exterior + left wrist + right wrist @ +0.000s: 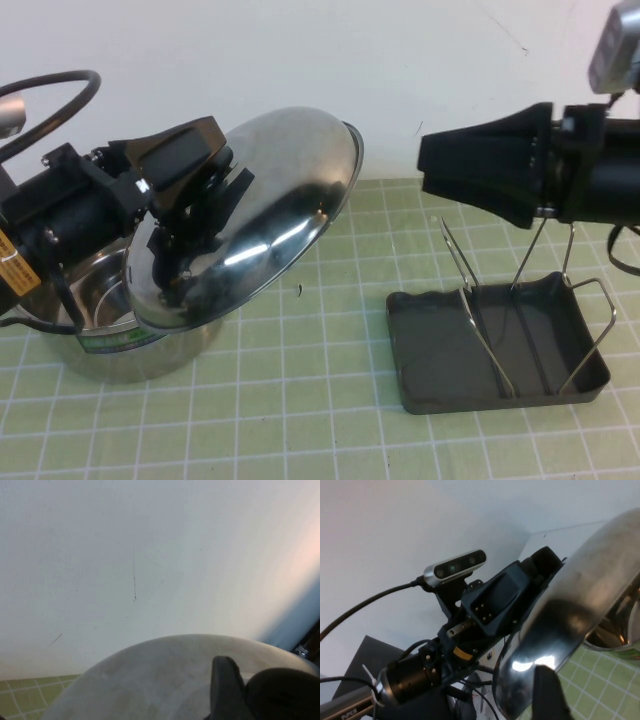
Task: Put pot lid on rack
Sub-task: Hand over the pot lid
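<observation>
Right, my left gripper [205, 200] is clamping the black knob of the pot lid [285, 195], holding the lid tilted in the air over the steel pot [110, 325] on the left side of the green grid mat [300, 400]. The lid's lower edge is sitting close to the pot rim, its upper edge pointing toward the white wall [300, 60]. In the left wrist view the lid's dome [165, 675] is filling the bottom of the frame.

My right gripper [425, 165] is hovering above the rack [440, 360], empty, pointing left toward the lid; I cannot tell whether its fingers are apart or together. The rack is sitting on the mat's right side, well apart from the pot, its wire loops [480, 320] standing upright with nothing between them. The right wrist view is showing the lid [575, 600] held by my left arm [470, 630].
</observation>
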`<state>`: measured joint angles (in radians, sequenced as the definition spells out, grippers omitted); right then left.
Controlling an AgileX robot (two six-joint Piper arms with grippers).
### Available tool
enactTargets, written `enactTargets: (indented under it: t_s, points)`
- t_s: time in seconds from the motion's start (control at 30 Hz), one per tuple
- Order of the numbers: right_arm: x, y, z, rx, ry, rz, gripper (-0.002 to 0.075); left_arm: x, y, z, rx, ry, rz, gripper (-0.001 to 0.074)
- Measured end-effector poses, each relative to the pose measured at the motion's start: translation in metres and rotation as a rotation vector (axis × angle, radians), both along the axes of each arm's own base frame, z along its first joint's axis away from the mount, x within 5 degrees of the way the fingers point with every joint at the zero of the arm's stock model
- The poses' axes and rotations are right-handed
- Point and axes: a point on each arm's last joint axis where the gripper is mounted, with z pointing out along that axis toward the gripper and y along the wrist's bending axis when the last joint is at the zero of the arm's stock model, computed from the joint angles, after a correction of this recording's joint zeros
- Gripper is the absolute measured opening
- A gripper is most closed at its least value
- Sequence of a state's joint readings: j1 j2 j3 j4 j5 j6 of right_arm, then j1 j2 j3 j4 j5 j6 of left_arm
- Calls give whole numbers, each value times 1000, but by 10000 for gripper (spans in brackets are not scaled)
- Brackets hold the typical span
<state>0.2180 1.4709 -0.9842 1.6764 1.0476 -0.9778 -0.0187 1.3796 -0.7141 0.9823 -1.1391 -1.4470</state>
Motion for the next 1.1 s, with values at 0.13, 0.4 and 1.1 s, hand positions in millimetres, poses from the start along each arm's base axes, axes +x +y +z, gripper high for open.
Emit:
enactTargets:
  t_s: [0.13, 0.4, 1.1]
  points:
    - [5, 18, -1, -5, 4, 40, 375, 0, 0, 0, 0, 0, 0, 316]
    - [20, 55, -5, -16, 10, 102, 375, 0, 0, 0, 0, 0, 0, 316]
    - [31, 103, 14, 19, -136, 165, 52, 4, 5, 0, -32, 24, 55, 316]
